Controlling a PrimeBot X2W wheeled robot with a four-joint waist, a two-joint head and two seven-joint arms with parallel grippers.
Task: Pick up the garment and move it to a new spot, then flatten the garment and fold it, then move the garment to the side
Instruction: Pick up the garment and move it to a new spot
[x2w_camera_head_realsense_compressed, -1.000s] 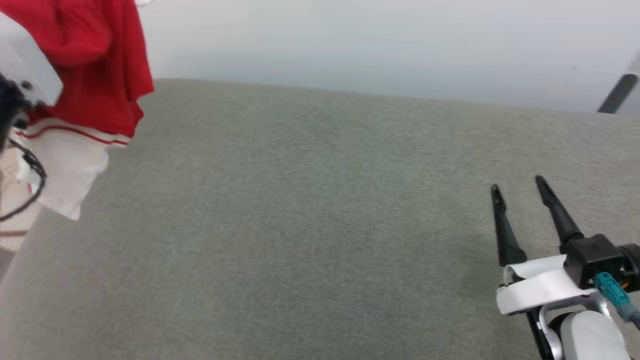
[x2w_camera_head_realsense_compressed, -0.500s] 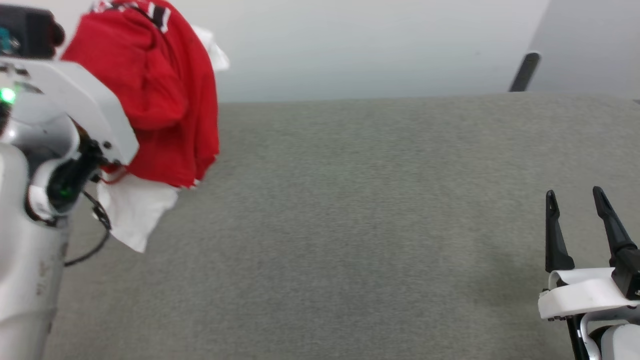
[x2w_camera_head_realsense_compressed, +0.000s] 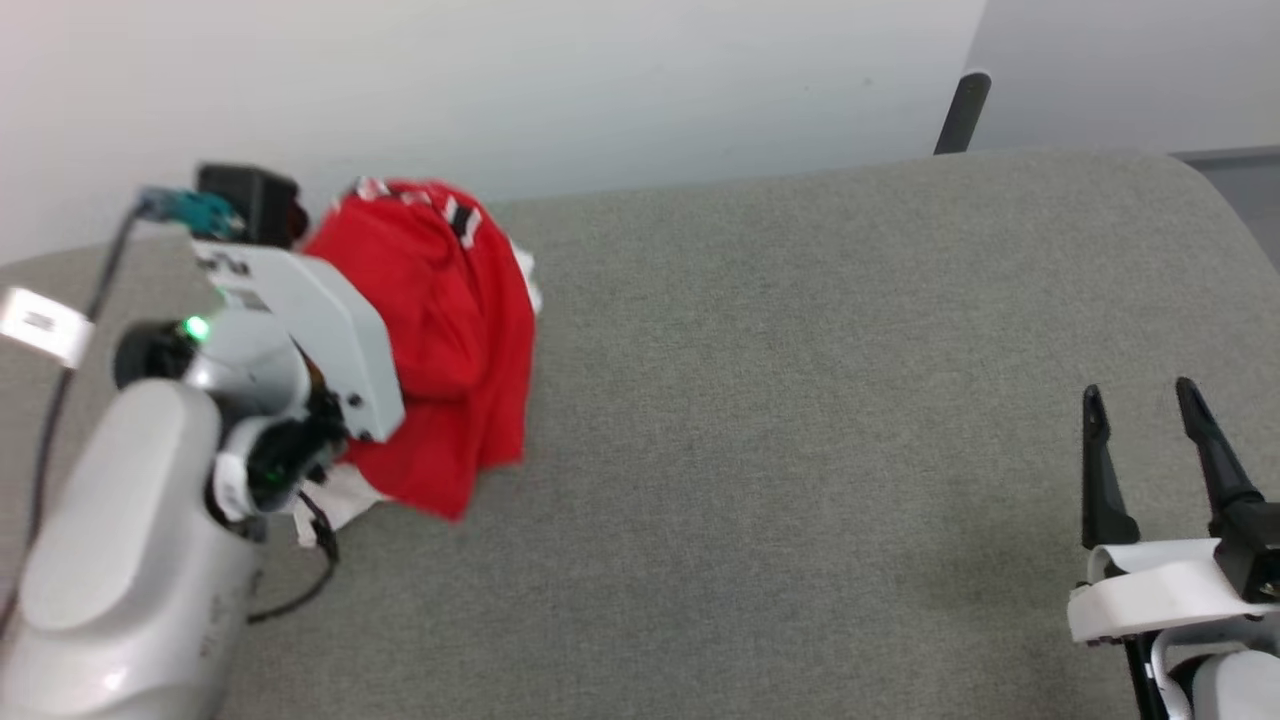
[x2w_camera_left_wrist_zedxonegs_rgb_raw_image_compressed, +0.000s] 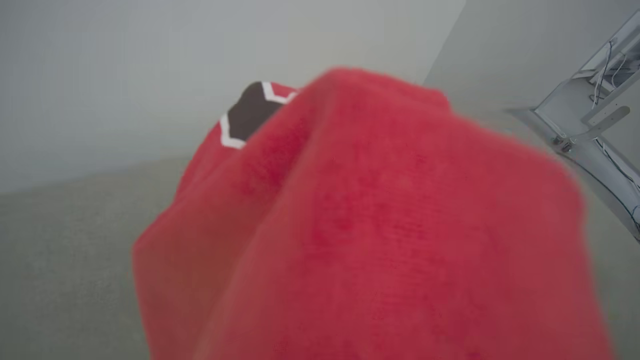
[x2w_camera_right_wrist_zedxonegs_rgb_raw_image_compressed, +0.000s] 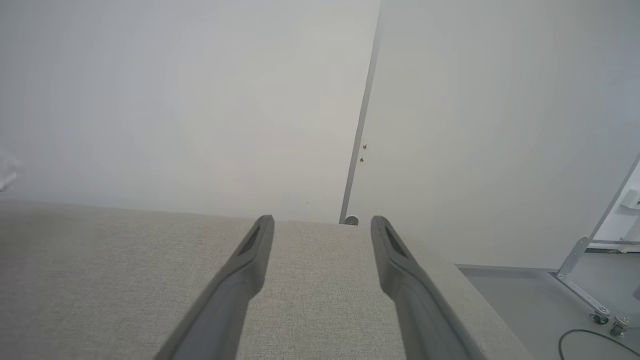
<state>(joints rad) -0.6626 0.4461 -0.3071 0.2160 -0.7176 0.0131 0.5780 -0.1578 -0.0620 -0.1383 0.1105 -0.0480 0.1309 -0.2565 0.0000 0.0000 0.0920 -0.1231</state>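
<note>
Fabric of a grey padded surface (x2w_camera_head_realsense_compressed: 760, 400) spread across the head view below a pale wall (x2w_camera_head_realsense_compressed: 600, 80). Over the surface's far left part, the garment (x2w_camera_head_realsense_compressed: 450, 340) hung in bunched red folds from the left gripper (x2w_camera_head_realsense_compressed: 335, 340), whose fingers were buried in the cloth. A scrap of white sleeve showed under the wrist, and striped trim with a black mark sat at the bundle's top. Whether the lowest fold touched the surface could not be told. The right gripper (x2w_camera_head_realsense_compressed: 1138, 392) stood over the surface's near right corner, fingers spread and holding nothing, well apart from the garment. A dark post (x2w_camera_head_realsense_compressed: 962, 110) rose behind the surface's far edge.

In the left wrist view, the garment (x2w_camera_left_wrist_zedxonegs_rgb_raw_image_compressed: 375, 225) lay close and blurred over the fingers, with the left gripper clenched on it. A black, white-edged patch (x2w_camera_left_wrist_zedxonegs_rgb_raw_image_compressed: 250, 112) peeked out at its top, above the surface (x2w_camera_left_wrist_zedxonegs_rgb_raw_image_compressed: 60, 240).

In the right wrist view, the right gripper (x2w_camera_right_wrist_zedxonegs_rgb_raw_image_compressed: 322, 221) held its two fingers wide above the surface (x2w_camera_right_wrist_zedxonegs_rgb_raw_image_compressed: 125, 260), nothing between them.
</note>
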